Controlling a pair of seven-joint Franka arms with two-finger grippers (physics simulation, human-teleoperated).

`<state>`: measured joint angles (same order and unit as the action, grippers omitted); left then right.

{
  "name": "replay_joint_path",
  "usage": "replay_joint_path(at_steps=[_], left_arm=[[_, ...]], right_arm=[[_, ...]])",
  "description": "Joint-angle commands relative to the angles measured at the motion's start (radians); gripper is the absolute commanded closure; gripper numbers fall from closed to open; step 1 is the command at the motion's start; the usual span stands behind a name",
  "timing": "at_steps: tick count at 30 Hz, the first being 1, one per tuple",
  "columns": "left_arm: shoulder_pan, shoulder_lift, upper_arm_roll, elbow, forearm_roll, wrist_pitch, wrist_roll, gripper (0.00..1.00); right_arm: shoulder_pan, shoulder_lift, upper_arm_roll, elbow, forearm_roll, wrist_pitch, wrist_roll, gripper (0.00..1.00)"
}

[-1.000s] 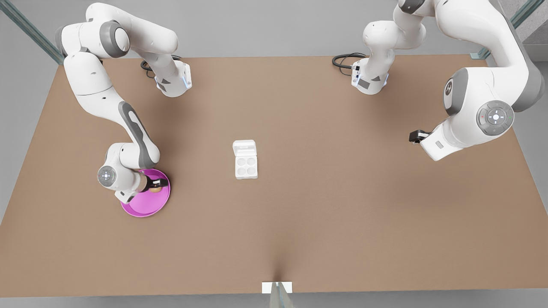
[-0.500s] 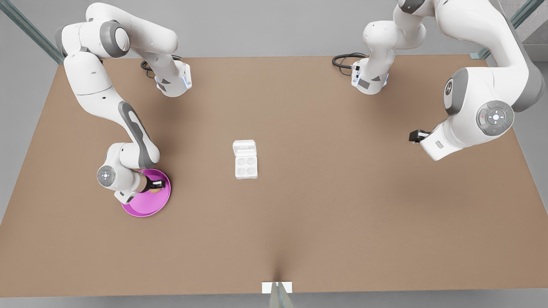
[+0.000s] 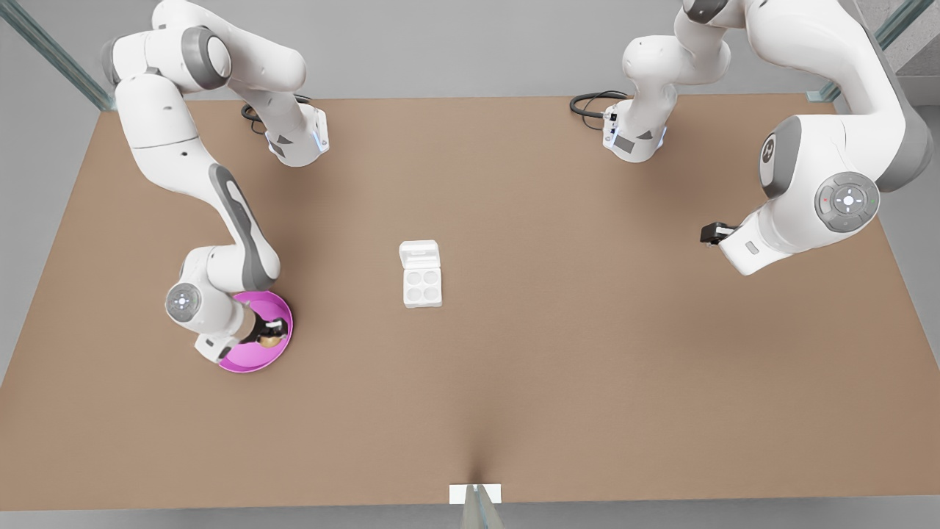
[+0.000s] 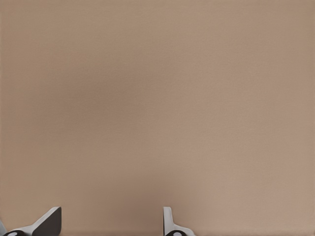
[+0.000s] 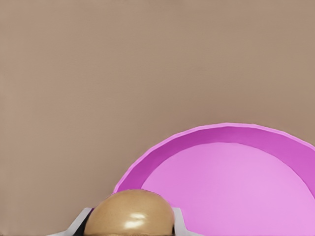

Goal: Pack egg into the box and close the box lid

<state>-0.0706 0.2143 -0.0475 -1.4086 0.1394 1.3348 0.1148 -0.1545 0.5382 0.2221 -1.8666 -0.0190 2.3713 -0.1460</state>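
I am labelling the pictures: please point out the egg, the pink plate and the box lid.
egg [image 5: 130, 215]: right wrist view, its glossy top between the right gripper's fingers.
pink plate [image 3: 283, 339]: front view, its bare rim on the front view's right.
box lid [image 3: 419, 254]: front view, its raised panel, lid open.

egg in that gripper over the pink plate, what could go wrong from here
The right gripper is shut on the egg above the pink plate, holding it by its smooth, rounded sides, so it might slip during the carry. The box has small cups, so a slightly off drop could miss them. The box lid is open; the left gripper waits far off.
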Motion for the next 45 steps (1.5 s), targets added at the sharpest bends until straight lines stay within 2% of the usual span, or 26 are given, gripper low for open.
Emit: replay_joint_path(at_steps=[1, 4, 7, 16, 35, 36, 41, 42, 44, 45], left_arm=[[0.0, -0.001, 0.0, 0.0, 0.0, 0.0, 0.0, 0.0], [0.0, -0.001, 0.0, 0.0, 0.0, 0.0, 0.0, 0.0], [0.0, -0.001, 0.0, 0.0, 0.002, -0.002, 0.0, 0.0], [0.002, -0.001, 0.0, 0.0, 0.002, -0.003, 0.0, 0.0], [0.0, -0.001, 0.0, -0.001, 0.0, -0.005, 0.0, 0.0], [0.0, -0.001, -0.002, -0.001, 0.0, -0.003, 0.0, 0.0], [0.002, 0.0, 0.0, -0.001, 0.0, -0.003, 0.0, 0.0], [0.002, 0.0, 0.0, 0.0, 0.0, -0.002, 0.0, 0.0], [0.003, 0.023, 0.0, 0.002, 0.005, 0.012, 0.0, 0.0], [0.005, 0.034, 0.0, 0.003, 0.003, 0.04, 0.0, 0.0]], right_arm=[[0.046, 0.0, 0.0, 0.037, 0.007, -0.007, 0.131, 0.35], [0.145, 0.005, 0.0, 0.06, 0.057, -0.004, 0.302, 0.35], [0.293, 0.009, -0.001, 0.101, 0.059, -0.006, 0.598, 0.35], [0.607, 0.009, -0.004, 0.103, 0.047, 0.017, 1.229, 0.37], [0.635, -0.069, 0.002, -0.121, 0.019, 0.057, 1.283, 0.38], [0.635, -0.067, 0.002, -0.118, 0.019, 0.055, 1.286, 0.0], [0.635, -0.067, 0.002, -0.109, 0.019, 0.054, 1.284, 0.0], [0.629, -0.067, 0.002, -0.059, 0.019, 0.039, 1.277, 0.0], [0.618, -0.066, -0.001, 0.297, -0.081, -0.314, 1.214, 0.0], [0.538, -0.076, -0.001, 0.4, -0.072, -0.481, 0.993, 0.0]])
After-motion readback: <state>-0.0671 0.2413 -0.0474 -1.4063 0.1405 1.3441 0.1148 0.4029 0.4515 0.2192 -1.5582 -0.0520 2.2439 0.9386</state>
